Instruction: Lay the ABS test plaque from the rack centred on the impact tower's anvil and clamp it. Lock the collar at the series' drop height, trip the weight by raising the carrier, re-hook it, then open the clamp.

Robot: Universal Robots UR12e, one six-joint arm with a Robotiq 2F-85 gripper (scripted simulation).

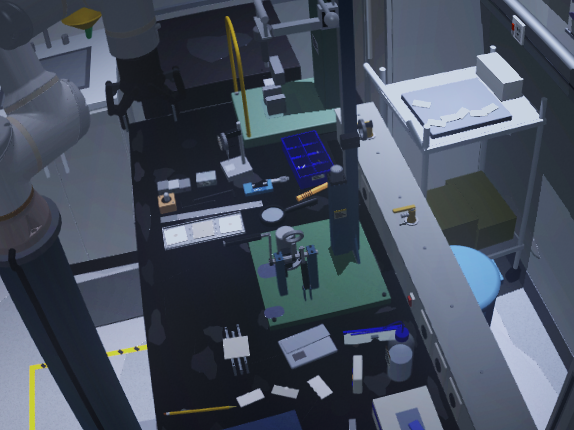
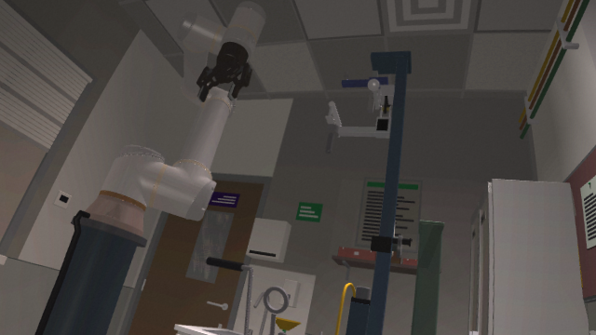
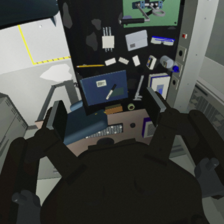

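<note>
The test plaque [image 1: 236,346] is a pale square lying on a small rack of rods on the dark bench, near the front-left of the impact tower's green base [image 1: 320,272]; the wrist camera shows it too [image 3: 108,41]. The tower's blue column [image 1: 346,130] rises from that base, with a clamp and anvil fixture [image 1: 294,260] beside it and a collar [image 2: 384,244] on the column. My gripper [image 2: 219,88] is open and empty, raised high above the bench, far from the plaque; in the wrist camera its fingers [image 3: 105,113] frame the bench's near end.
A blue compartment tray [image 1: 306,156] sits behind the tower. Loose white plaques [image 1: 285,391], a pencil [image 1: 200,411], a grey calculator-like device [image 1: 307,346], a bottle [image 1: 400,361] and a blue clipboard [image 3: 104,86] crowd the near bench. A second green-based stand [image 1: 282,117] with a yellow arch stands farther back.
</note>
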